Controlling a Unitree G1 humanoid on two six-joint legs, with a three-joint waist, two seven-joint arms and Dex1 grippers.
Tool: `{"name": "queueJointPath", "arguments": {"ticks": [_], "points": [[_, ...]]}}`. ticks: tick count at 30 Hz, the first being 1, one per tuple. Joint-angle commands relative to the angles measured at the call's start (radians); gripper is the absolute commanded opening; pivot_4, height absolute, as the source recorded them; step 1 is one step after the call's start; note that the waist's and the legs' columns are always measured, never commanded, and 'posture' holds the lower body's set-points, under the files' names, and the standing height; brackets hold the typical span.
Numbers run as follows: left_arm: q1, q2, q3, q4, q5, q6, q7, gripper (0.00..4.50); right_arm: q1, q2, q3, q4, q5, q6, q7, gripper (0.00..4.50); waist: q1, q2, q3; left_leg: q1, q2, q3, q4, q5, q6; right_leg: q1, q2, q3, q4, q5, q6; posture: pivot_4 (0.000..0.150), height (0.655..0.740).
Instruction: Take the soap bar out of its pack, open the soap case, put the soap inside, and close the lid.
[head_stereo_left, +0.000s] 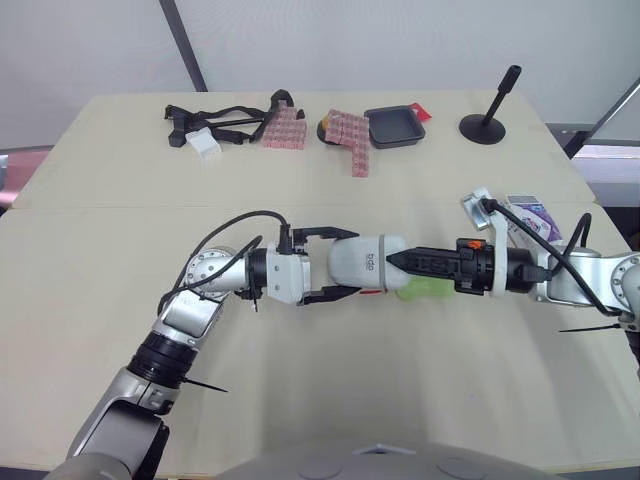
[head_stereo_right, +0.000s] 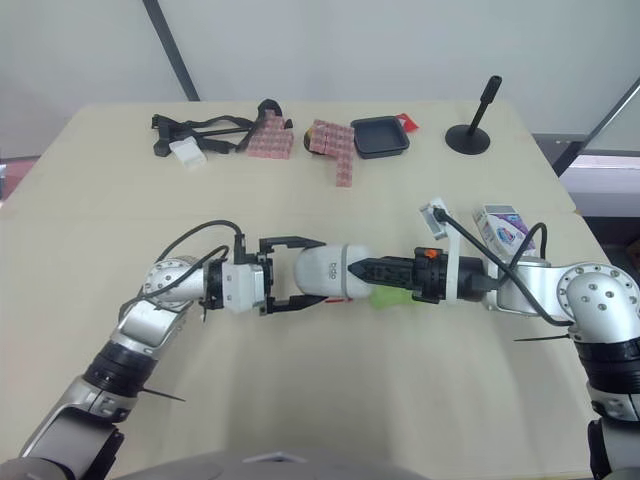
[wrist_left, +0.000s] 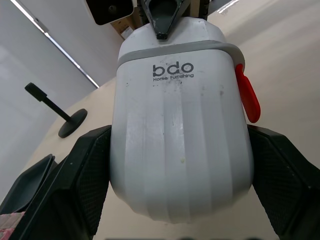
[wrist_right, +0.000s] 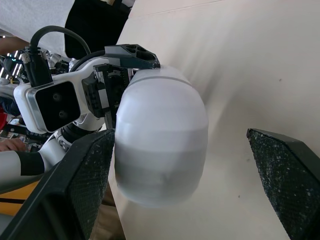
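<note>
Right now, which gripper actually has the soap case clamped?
The left gripper: its fingers press both sides of the soap case. The right gripper's fingers stand wide apart.

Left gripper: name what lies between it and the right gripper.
The white soap case, held by the left gripper, right gripper at its other end; left eye view.

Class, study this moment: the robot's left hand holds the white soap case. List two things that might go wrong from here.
1. The left hand grips the smooth, rounded soap case by its sides only. A push from the open right hand at its far end may slide it out.
2. The green soap lies on the table just under the right hand, so a careless move may knock it away.
</note>
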Motion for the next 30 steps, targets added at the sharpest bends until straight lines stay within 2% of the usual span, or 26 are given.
{"name": "queueJointPath", "arguments": {"ticks": [1, 7, 24, 30], "points": [[-0.015, 0.007, 0.006, -0.021, -0.014, 0.003, 0.013, 3.47, -0.007, -0.005, -0.004, -0.020, 0.044, -0.005, -0.002, 3.93, 0.000, 0.000, 0.000, 0.000, 0.000, 0.000, 0.000, 0.000, 0.000, 0.000, 0.000, 0.000, 0.000, 0.000, 0.000, 0.150, 0.7400], [-0.012, 0.007, 0.001, -0.025, -0.016, 0.017, 0.014, 3.47, -0.002, -0.003, 0.002, -0.016, 0.031, -0.002, 0.010, 2.06, 0.000, 0.000, 0.000, 0.000, 0.000, 0.000, 0.000, 0.000, 0.000, 0.001, 0.000, 0.000, -0.001, 0.000, 0.000, 0.150, 0.7400], [0.003, 0.004, -0.003, -0.043, -0.014, 0.027, 0.027, 3.47, 0.003, -0.013, 0.026, -0.004, 0.077, 0.027, 0.063, 2.02, 0.001, 0.000, 0.000, -0.001, 0.000, 0.000, 0.000, 0.000, 0.000, 0.001, 0.000, 0.000, -0.001, 0.000, 0.000, 0.150, 0.7400], [0.008, 0.004, -0.004, -0.042, -0.011, 0.021, 0.026, 3.47, 0.007, -0.036, 0.018, 0.023, 0.134, 0.038, 0.087, 2.02, 0.002, 0.000, 0.000, -0.001, 0.000, 0.000, 0.000, 0.000, 0.000, 0.001, 0.000, 0.000, -0.002, 0.000, 0.000, 0.150, 0.7400]]}}
